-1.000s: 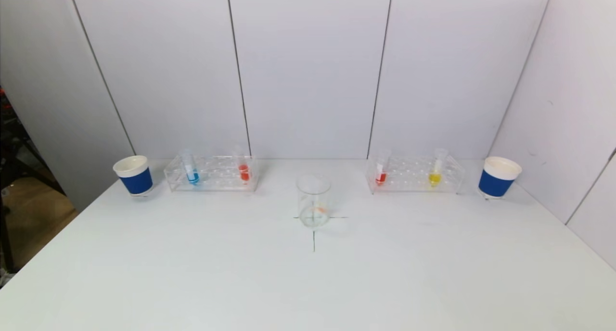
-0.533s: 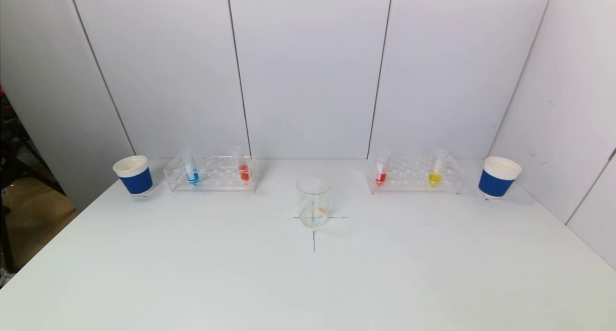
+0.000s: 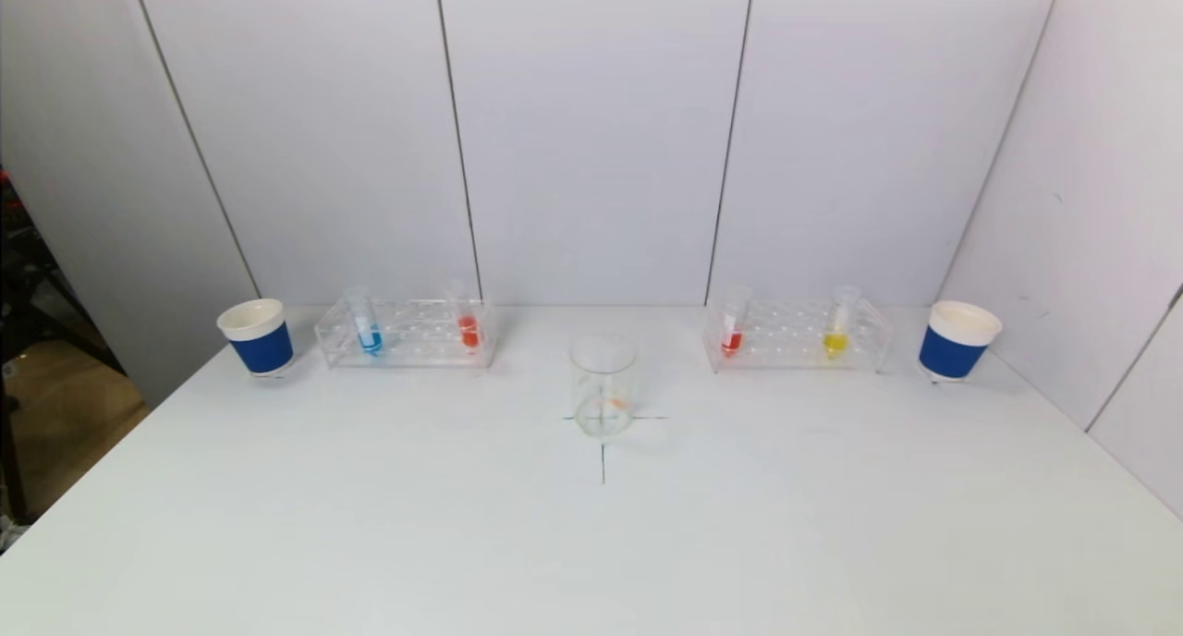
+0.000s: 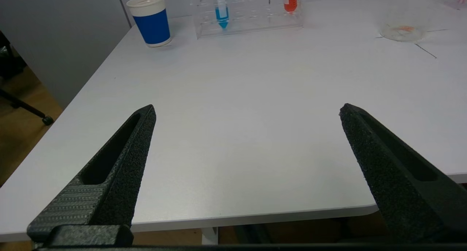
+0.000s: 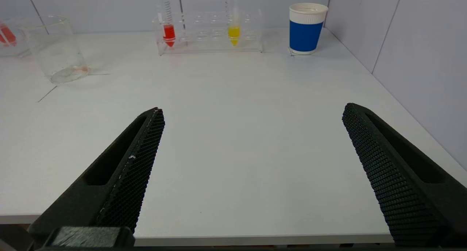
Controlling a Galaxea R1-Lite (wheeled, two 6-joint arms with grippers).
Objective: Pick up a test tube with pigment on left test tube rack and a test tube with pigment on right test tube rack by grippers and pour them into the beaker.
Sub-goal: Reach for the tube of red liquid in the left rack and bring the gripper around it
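A white bench (image 3: 591,544) fills the head view, backed by pale wall panels. At its centre stands a clear glass beaker (image 3: 603,386), upright on a thin black cross mark (image 3: 603,451), with a small orange trace at its bottom.

Toward the far left sits the left test tube rack (image 3: 407,333), clear plastic, holding two upright tubes: a blue-pigment tube (image 3: 367,324) near its outer end and a red-pigment tube (image 3: 467,320) near its inner end. Just beyond the rack's outer end stands a blue and white paper cup (image 3: 257,336).

Toward the far right sits the right test tube rack (image 3: 797,335), also clear, holding a second red-pigment tube (image 3: 733,324) at its inner end and a yellow-pigment tube (image 3: 838,324) toward its outer end. Another blue and white cup (image 3: 957,340) stands just past that rack.

Neither arm appears in the head view. In the left wrist view, the left gripper (image 4: 247,110) hovers at the near edge of the bench with its black fingers (image 4: 124,152) spread wide apart, holding nothing, well apart from the left rack. In the right wrist view, the right gripper (image 5: 251,110) hovers likewise at the near edge, its fingers (image 5: 131,159) spread wide and empty, well apart from the right rack.
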